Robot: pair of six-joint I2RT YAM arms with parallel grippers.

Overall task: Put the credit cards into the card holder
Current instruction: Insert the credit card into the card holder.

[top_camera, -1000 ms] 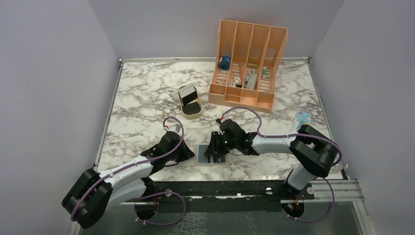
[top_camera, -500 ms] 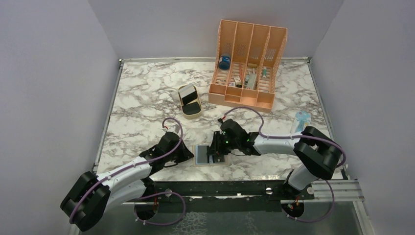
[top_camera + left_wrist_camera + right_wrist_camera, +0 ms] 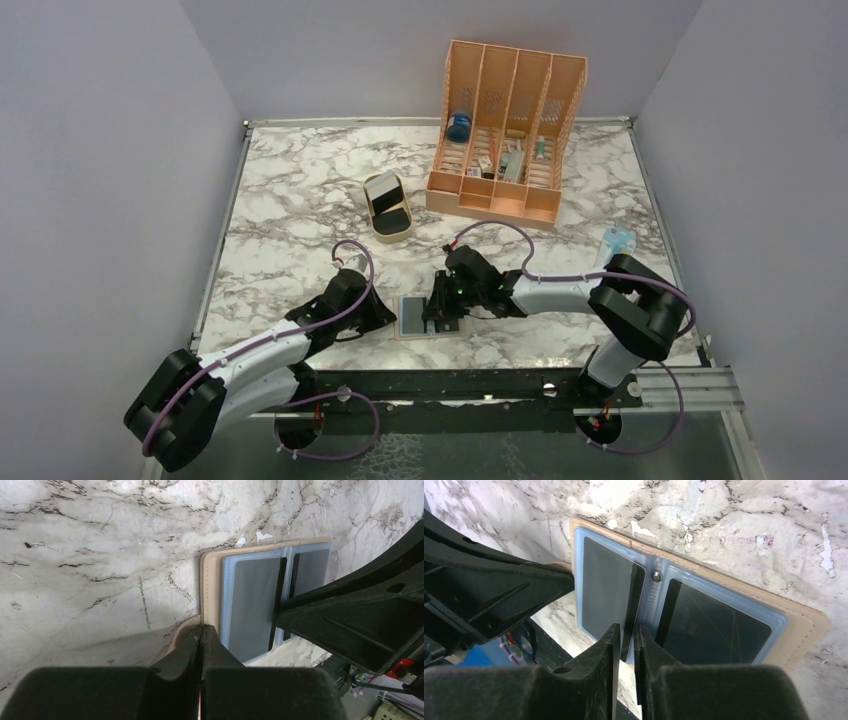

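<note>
Right wrist: sliding credit card [image 3: 634, 600] two into card holder [image 3: 799, 625], right gripper [image 3: 626, 630] closing on it. Pinching holder with left gripper [image 3: 201, 630], leaving cards [image 3: 385, 198] in tray [image 3: 393, 236].

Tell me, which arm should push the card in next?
Right. Its jaws are closing on the dark card, already at a pocket of the card holder; the left arm's jaws only pinch the holder's edge.

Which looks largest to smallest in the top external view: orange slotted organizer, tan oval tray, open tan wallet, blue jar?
Orange slotted organizer
tan oval tray
open tan wallet (partly under right tool, so unsure against tray)
blue jar
</note>
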